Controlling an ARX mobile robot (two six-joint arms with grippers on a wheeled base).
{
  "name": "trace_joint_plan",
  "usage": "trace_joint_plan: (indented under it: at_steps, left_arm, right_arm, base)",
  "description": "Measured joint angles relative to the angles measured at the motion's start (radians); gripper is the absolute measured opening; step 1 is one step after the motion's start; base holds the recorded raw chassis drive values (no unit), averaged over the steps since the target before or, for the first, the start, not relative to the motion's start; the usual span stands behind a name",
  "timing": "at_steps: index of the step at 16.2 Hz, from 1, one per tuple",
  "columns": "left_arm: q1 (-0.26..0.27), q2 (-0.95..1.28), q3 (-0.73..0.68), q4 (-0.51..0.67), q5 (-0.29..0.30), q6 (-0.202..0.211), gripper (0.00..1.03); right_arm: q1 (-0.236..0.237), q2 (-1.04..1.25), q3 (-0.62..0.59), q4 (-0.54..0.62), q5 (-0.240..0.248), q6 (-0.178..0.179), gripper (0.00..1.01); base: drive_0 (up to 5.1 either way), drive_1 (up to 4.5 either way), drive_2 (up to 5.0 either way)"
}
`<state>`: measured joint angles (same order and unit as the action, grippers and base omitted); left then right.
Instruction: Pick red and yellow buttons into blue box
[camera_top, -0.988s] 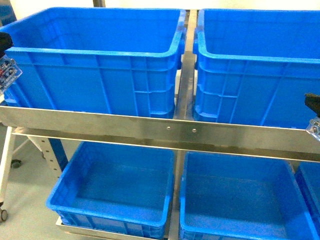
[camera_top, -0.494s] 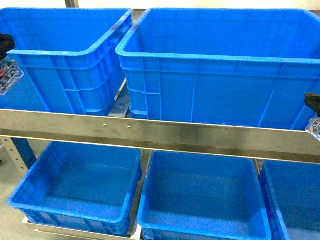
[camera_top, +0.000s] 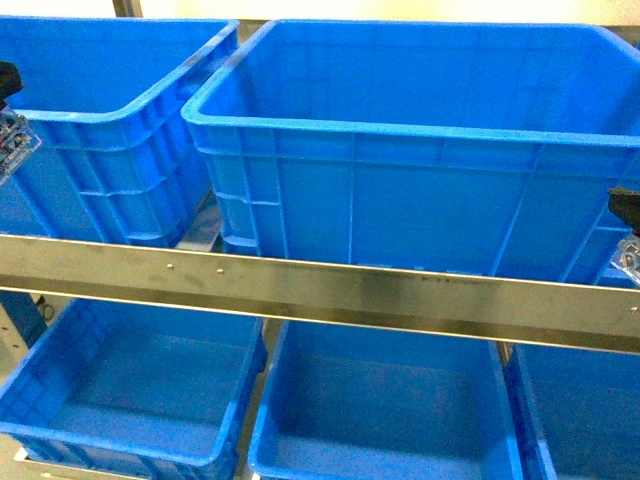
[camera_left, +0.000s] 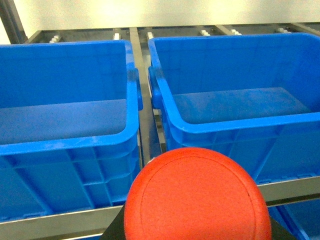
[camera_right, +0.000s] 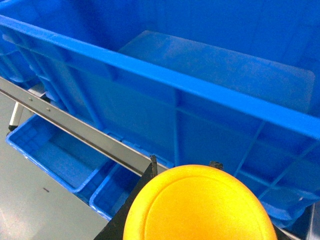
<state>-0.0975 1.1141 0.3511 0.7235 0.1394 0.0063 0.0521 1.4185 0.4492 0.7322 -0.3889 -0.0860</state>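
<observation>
A red button (camera_left: 197, 200) fills the bottom of the left wrist view, held in my left gripper, whose black fingers are mostly hidden behind its cap. In the head view that gripper (camera_top: 8, 100) is at the far left edge with the button's clear base block (camera_top: 12, 145) showing. My right gripper (camera_top: 628, 225) sits at the far right edge, shut on the yellow button (camera_right: 200, 207). A large deep blue box (camera_top: 400, 130) stands on the upper shelf straight ahead, open and bare inside. Both grippers are in front of the shelf, outside the box.
A second deep blue crate (camera_top: 100, 110) stands to the left of the box. A steel shelf rail (camera_top: 320, 285) runs across in front of both. Shallower blue bins (camera_top: 130, 400) sit on the lower shelf. The grey floor (camera_right: 35, 200) shows below.
The head view has slid right along the rack and closer, so the crates sit further left and larger. Both grippers stay at the frame edges, each holding its button.
</observation>
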Motion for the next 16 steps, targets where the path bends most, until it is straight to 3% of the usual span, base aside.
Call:
trace_joint_plan:
  at_steps: [3, 7, 16]
  left_arm:
    - [-0.005, 0.004, 0.000, -0.003, 0.007, 0.000, 0.23]
    - [-0.005, 0.002, 0.000, 0.002, 0.007, 0.000, 0.23]
    - [-0.003, 0.003, 0.000, -0.001, 0.002, 0.000, 0.23]
  right_arm:
    - [-0.005, 0.003, 0.000, 0.000, 0.010, 0.000, 0.24]
    - [0.003, 0.000, -0.002, -0.002, -0.006, 0.001, 0.24]
    - [0.004, -0.010, -0.003, -0.017, -0.001, 0.007, 0.24]
  base:
    - [0.0, 0.00, 0.0]
    - [3.3, 1.72, -4.3]
    - [0.1, 0.07, 0.1]
